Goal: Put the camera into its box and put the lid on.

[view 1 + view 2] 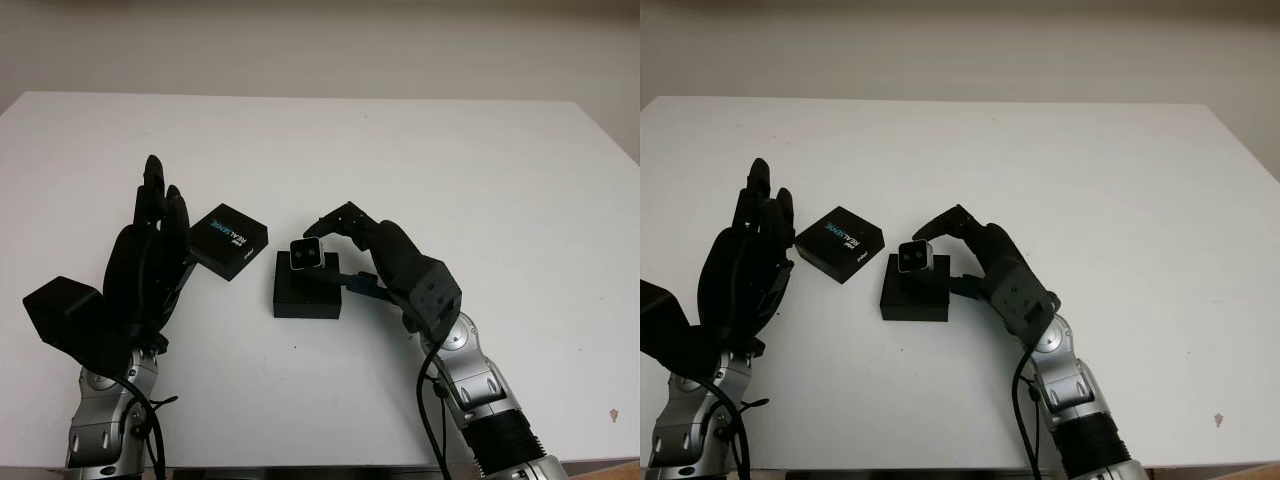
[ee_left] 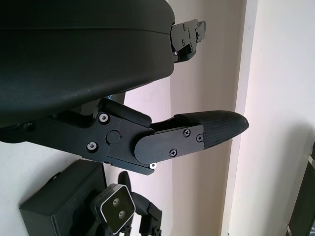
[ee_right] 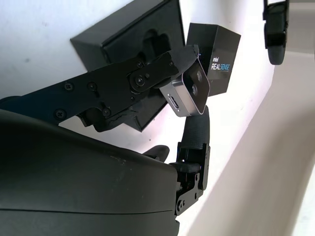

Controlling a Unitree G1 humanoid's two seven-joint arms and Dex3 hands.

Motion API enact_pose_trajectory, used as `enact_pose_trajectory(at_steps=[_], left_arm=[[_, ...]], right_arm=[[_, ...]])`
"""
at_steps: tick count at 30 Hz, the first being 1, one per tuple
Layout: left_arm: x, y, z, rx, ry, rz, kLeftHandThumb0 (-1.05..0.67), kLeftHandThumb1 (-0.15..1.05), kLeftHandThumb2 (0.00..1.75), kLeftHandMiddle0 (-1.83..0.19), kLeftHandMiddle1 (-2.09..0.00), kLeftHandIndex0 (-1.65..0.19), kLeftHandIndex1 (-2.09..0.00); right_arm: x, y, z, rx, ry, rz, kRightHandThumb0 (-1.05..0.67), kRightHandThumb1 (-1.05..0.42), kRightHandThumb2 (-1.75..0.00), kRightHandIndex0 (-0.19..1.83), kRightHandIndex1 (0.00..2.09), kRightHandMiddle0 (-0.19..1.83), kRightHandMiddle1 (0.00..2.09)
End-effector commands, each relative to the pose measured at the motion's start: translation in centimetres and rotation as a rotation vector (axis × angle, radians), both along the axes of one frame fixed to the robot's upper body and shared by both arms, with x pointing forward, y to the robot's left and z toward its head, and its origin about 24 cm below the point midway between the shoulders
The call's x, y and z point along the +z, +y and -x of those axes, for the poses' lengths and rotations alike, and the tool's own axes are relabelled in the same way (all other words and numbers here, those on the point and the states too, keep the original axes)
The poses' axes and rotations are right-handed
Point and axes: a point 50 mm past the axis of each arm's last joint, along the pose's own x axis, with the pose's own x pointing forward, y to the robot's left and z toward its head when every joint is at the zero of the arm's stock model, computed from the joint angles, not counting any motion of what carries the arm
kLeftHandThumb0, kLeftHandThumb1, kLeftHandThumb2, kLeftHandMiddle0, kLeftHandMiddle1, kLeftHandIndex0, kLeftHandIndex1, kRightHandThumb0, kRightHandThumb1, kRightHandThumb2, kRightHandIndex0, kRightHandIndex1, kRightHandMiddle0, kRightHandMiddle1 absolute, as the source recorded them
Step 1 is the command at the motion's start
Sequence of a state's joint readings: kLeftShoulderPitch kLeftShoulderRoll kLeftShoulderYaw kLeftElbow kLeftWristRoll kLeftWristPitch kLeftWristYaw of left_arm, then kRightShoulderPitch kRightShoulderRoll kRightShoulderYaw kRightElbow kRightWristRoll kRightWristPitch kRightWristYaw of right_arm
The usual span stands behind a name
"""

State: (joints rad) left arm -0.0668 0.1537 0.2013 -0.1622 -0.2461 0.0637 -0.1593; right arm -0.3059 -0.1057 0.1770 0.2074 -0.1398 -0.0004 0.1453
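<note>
Over box [image 1: 306,290]: right hand [image 1: 372,250] pinching camera [image 1: 306,255]; foam cutout visible wrist-side.

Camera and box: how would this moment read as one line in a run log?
right hand: shut on camera, above open box | left hand: open, beside lid | lid: off, on table

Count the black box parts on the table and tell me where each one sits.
2. The open box base sits mid-table, under the camera held by the right hand. The printed lid lies beside it, by the open left hand.
</note>
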Motion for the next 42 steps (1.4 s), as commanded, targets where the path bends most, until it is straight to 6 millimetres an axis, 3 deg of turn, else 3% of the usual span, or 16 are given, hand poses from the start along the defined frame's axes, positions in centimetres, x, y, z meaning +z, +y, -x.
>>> enact_pose_trajectory(at_steps=[1, 16, 42], left_arm=[[0.3, 0.1, 0.1, -0.005, -0.016, -0.009, -0.75, 1.05, 0.62, 0.19, 0.00, 0.19, 0.00], [0.4, 0.1, 0.1, 0.002, -0.014, -0.005, -0.76, 1.05, 0.60, 0.19, 0.00, 0.19, 0.00], [0.6, 0.1, 0.1, -0.001, -0.017, -0.013, -0.76, 1.05, 0.62, 0.19, 0.00, 0.19, 0.00]], right_arm=[[0.4, 0.1, 0.1, -0.006, 0.004, -0.035, -0.35, -1.01, -0.06, 0.10, 0.61, 0.26, 1.64], [-0.4, 0.8, 1.2, -0.038, 0.085, -0.062, -0.39, -1.02, -0.05, -0.08, 0.94, 0.21, 1.72], [-0.9, 0.3, 0.9, -0.011, 0.155, -0.055, -0.35, -1.02, -0.05, -0.06, 0.87, 0.21, 1.69]])
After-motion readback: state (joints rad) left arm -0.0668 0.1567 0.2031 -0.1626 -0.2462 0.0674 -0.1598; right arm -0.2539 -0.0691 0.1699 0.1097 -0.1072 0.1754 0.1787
